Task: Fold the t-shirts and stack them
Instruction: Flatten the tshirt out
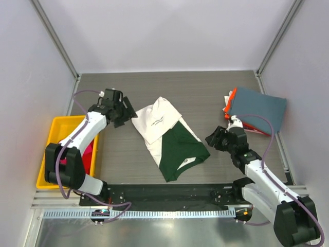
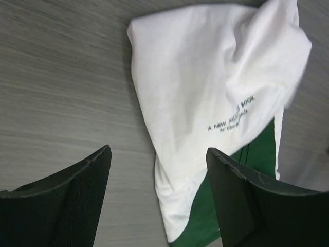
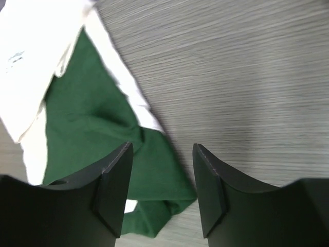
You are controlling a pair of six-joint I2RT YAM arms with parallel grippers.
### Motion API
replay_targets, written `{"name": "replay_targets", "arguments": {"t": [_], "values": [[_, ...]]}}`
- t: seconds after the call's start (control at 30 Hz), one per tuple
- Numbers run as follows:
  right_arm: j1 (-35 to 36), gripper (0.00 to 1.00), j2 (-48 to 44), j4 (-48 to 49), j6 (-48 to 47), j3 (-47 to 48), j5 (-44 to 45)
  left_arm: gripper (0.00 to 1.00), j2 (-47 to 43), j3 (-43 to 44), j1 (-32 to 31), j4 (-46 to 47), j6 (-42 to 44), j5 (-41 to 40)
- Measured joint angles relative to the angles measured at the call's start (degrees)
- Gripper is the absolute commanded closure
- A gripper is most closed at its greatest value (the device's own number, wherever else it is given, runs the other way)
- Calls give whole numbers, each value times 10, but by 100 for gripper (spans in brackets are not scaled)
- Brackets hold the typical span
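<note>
shirt [image 1: 169, 141] lies crumpled between left pincer [image 2: 158, 151] and right pincer [image 3: 163, 146] — both agape.

Overhead view facing down, both wrist views close above shirt [image 1: 175, 146]

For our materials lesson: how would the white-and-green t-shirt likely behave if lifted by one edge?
The white-and-green t-shirt lies in soft folds and wrinkles, so it would probably droop and unfold, not hold shape. It looks thin, so likely light. Pushed, it would probably bunch on the table.
</note>
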Motion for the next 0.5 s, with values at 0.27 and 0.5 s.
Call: {"name": "replay_targets", "arguments": {"t": [0.27,0.5], "values": [[1,50,41,-41,7,84,-84,25,-43,1,-105,-9,40,5],[5,49,120,-66,-8,137,-150,27,23,68,-245,-16,85,-35]]}}
